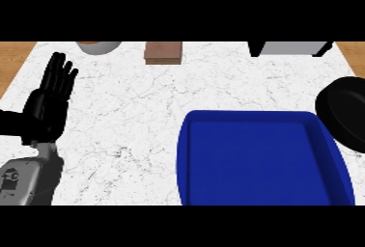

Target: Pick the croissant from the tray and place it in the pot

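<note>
A blue tray (192, 159) lies on the white marbled counter at the lower right, and nothing shows inside it. Cut off by the right edge is the black pot (345, 111), just beyond the tray's far right corner. No croissant shows anywhere. My left hand (50, 103) rests at the left edge, fingers straight and pointing away from me, holding nothing. It stands well apart from the tray. My right hand does not show.
At the counter's far edge stand a grey bowl-like vessel (98, 47), a brown block (163, 52) and a grey box on dark legs (291, 48). Wooden surface (14, 60) shows beyond the counter's left and right sides.
</note>
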`<state>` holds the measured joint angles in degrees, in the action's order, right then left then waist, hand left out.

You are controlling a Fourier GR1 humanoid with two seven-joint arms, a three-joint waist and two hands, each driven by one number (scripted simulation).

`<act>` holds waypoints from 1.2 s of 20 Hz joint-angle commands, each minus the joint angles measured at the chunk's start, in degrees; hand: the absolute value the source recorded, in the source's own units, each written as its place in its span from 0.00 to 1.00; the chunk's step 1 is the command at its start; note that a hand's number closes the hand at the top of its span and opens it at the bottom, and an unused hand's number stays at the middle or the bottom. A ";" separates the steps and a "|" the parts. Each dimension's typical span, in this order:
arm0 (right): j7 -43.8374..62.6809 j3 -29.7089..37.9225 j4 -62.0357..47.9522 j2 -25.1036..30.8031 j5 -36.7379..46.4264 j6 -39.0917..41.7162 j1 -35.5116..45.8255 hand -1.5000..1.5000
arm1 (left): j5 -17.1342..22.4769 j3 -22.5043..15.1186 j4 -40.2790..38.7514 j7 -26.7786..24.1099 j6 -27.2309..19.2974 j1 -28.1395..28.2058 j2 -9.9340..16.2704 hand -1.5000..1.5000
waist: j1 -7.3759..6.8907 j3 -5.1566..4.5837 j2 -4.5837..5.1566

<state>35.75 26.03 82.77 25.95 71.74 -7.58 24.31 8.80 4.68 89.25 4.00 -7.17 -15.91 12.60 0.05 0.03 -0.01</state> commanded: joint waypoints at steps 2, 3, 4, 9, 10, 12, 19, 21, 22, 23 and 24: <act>-6.27 3.77 -13.23 3.40 -3.05 -7.91 0.41 1.00 | 2.69 3.72 -2.14 -0.29 2.77 -2.49 2.32 0.50 | -0.40 0.01 0.22; -6.75 3.96 -13.35 4.47 -4.39 -6.84 0.61 1.00 | -2.24 -1.70 1.56 0.22 -1.93 -0.21 -2.43 0.50 | -0.29 0.00 0.08; -7.50 4.16 -18.09 4.23 -4.30 -8.28 1.34 1.00 | -1.28 0.31 -4.04 -4.78 0.70 -0.04 -1.29 0.50 | -0.37 0.00 0.24; -8.80 9.77 -22.66 4.28 -14.42 -1.50 2.32 1.00 | -0.32 0.00 1.24 0.49 1.29 0.64 0.06 0.50 | -0.49 0.06 0.06; -9.90 9.69 -24.68 1.39 -15.62 -4.16 2.62 0.00 | -0.05 0.39 2.29 1.58 0.60 -0.22 0.06 0.50 | -0.83 0.10 0.13; -13.66 9.81 -24.87 0.58 -18.60 -3.94 0.93 0.00 | -0.04 1.00 0.40 -0.97 1.67 1.40 0.14 0.50 | -0.35 0.03 0.05; -26.45 9.66 -28.40 2.70 -24.32 -8.40 4.69 0.00 | -0.31 1.53 -0.93 -3.63 2.40 2.99 -0.58 0.50 | -0.16 -0.01 0.02; -29.66 10.73 -32.52 2.16 -25.87 -12.99 8.00 0.00 | 0.04 1.73 -5.09 -2.54 1.79 -2.69 -1.22 0.50 | -0.23 0.03 0.30; -29.00 11.45 -29.21 2.65 -27.88 -11.04 8.05 0.00 | -1.40 0.25 -2.51 -3.38 1.23 1.06 -2.07 0.50 | -0.16 0.00 0.04; -29.67 12.89 -27.59 0.27 -29.70 -13.57 6.06 0.00 | -0.49 2.13 -1.78 -0.24 1.35 -1.66 0.32 0.50 | 0.12 0.01 -0.06; -28.01 14.06 -28.06 1.64 -30.84 -13.36 8.70 0.00 | -0.24 1.64 -0.82 0.03 1.43 -0.08 -0.33 0.50 | -0.23 0.01 -0.05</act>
<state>8.90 37.46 53.10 28.33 45.41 -18.34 31.13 8.30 5.86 87.75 2.81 -5.73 -16.10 11.87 -0.21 0.06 0.07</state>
